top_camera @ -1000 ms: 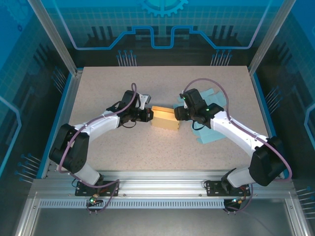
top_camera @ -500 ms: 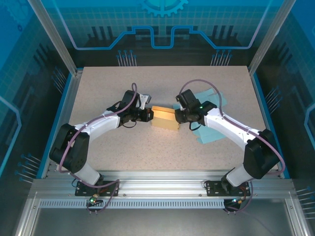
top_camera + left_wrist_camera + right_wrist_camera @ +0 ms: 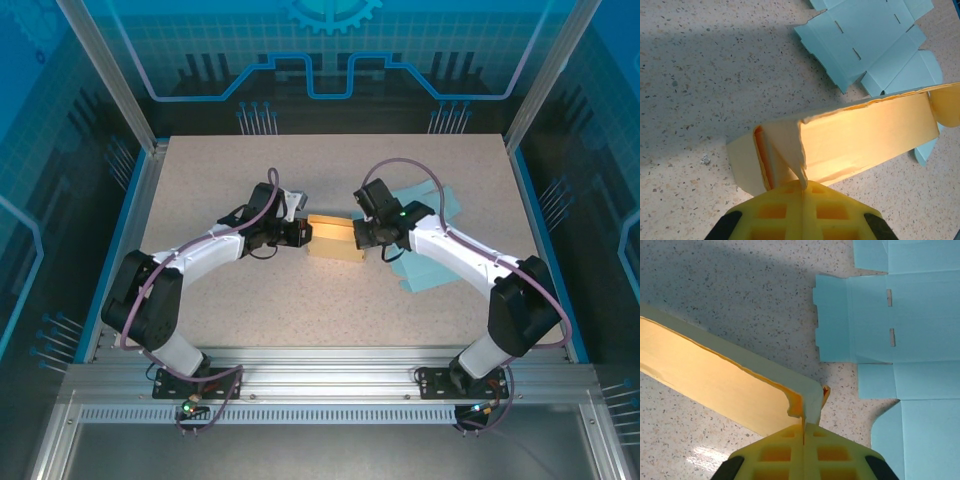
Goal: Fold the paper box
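Observation:
The yellow paper box (image 3: 333, 238) lies partly folded at the table's middle, between both arms. My left gripper (image 3: 305, 233) is shut on the box's left end; in the left wrist view its yellow fingers (image 3: 785, 212) pinch a flap of the box (image 3: 860, 135). My right gripper (image 3: 362, 236) is shut on the box's right end; in the right wrist view its fingers (image 3: 830, 452) clamp the corner wall of the box (image 3: 715, 382).
Flat light-blue box blanks (image 3: 425, 250) lie under and right of my right arm, seen also as blue blanks (image 3: 910, 340) and blue blanks (image 3: 870, 45) in the wrist views. The speckled table (image 3: 250, 300) has free room in front and to the left.
My right gripper closed from half open onto the box's right end and shifted slightly left. The left gripper and the box stayed put.

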`<state>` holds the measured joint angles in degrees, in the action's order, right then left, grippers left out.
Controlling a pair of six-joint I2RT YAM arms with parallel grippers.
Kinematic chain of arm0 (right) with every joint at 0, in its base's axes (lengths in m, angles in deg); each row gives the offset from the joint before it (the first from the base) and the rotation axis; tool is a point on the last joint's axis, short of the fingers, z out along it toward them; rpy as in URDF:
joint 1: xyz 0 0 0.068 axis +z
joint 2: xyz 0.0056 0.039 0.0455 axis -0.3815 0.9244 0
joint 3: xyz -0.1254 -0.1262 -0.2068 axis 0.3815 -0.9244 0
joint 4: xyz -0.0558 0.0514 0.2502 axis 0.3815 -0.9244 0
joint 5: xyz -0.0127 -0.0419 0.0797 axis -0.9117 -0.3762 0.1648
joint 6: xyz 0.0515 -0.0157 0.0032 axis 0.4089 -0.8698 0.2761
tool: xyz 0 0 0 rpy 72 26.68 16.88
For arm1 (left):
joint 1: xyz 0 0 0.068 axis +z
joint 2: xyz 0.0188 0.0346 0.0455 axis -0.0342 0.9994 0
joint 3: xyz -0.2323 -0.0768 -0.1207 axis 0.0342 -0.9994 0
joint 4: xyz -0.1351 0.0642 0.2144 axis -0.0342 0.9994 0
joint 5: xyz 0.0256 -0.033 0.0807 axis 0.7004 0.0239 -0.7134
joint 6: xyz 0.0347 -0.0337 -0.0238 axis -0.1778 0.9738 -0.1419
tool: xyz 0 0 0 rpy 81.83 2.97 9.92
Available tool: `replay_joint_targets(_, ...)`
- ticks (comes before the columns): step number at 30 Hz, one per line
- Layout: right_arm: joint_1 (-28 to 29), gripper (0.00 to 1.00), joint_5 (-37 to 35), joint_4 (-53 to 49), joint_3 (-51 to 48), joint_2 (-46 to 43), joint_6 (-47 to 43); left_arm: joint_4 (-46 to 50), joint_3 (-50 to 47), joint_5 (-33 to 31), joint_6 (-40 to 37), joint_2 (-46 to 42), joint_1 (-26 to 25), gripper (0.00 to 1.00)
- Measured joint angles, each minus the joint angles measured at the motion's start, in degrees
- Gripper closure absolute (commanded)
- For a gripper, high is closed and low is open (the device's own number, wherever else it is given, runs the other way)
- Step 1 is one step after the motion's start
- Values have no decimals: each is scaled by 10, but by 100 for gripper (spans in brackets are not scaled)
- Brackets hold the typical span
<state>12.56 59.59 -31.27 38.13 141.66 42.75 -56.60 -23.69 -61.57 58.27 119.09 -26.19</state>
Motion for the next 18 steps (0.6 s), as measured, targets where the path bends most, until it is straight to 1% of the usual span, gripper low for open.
replay_joint_targets(18,-10,100,56,17,8,2,44,5,6,-26,0,1,-1,100)
